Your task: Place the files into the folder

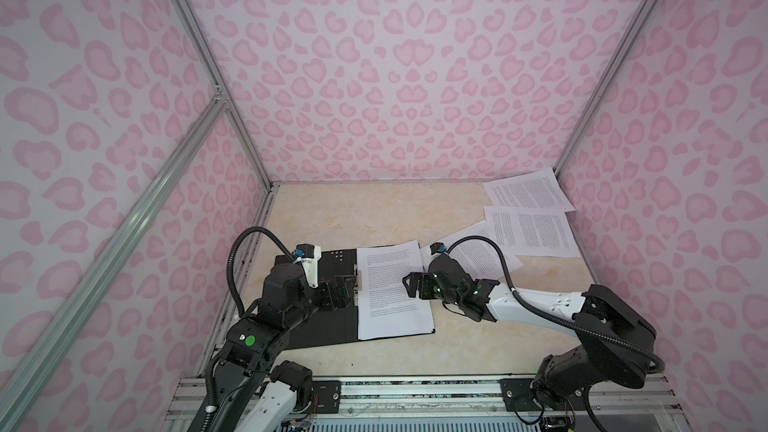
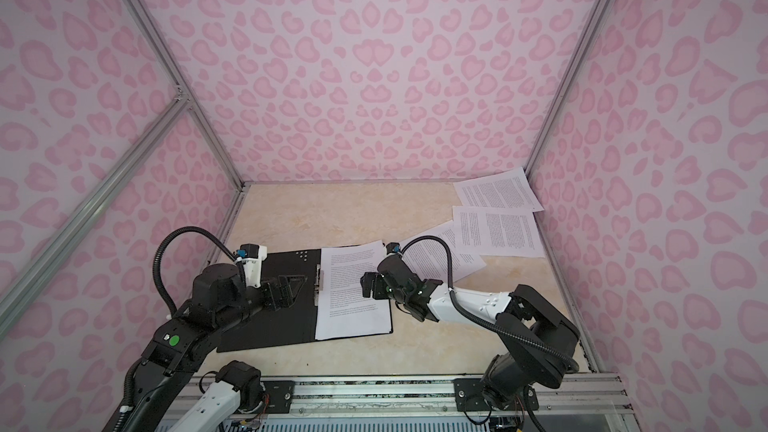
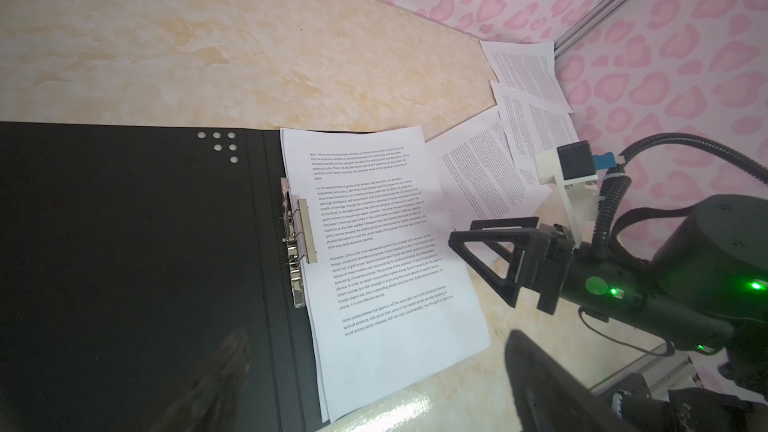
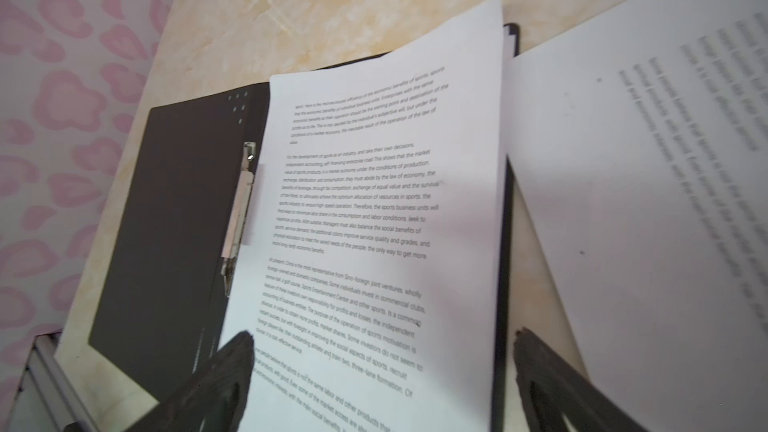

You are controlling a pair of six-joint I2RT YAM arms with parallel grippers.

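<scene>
Three loose files (image 1: 536, 232) on surface (image 1: 374, 209) at far right, behind right hand (image 1: 409, 284); nearest sheet (image 1: 478, 255) diagonal under that arm. Judge right arm nearer. Both hands open, empty; left hand (image 1: 349, 290) over open folder (image 1: 328, 326), stack (image 1: 395, 305) inside.

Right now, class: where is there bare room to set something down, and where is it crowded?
Bare: the beige marbled tabletop between the pink back wall, the open black-lined folder and the loose white printed sheets; also the near strip before the aluminium rail. Crowded: the far right corner, papered over.
</scene>
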